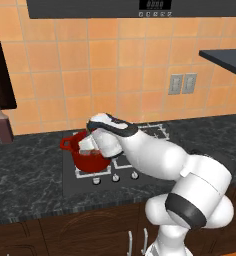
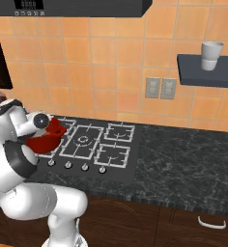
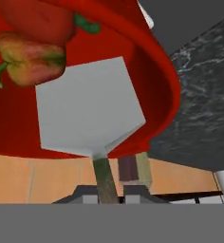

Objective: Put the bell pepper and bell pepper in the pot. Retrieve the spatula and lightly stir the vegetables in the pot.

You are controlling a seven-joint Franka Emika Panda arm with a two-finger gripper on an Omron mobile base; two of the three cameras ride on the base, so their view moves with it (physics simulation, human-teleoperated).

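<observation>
The glossy red pot [image 1: 70, 144] stands on the front left burner of the cooktop, also seen at the pot [image 2: 44, 141] behind my arm. In the hand view two bell peppers lie inside the pot [image 3: 157, 80]: a red bell pepper [image 3: 38, 19] and an orange-red bell pepper [image 3: 31, 59] beside it. The spatula's pale grey blade [image 3: 88, 111] rests flat inside the pot, close to the peppers. Its thin handle [image 3: 104, 178] runs down into my gripper [image 3: 107, 197], which is shut on it. The hand [image 1: 97, 142] reaches into the pot from the right.
The black cooktop [image 2: 89, 140] is set into a dark marble counter [image 2: 183, 159]. A dark brown bottle [image 1: 4, 126] stands at the back left. A wall shelf [image 2: 207, 72] with a white cup [image 2: 211, 55] hangs at the right. Knobs [image 1: 115, 177] line the cooktop's front.
</observation>
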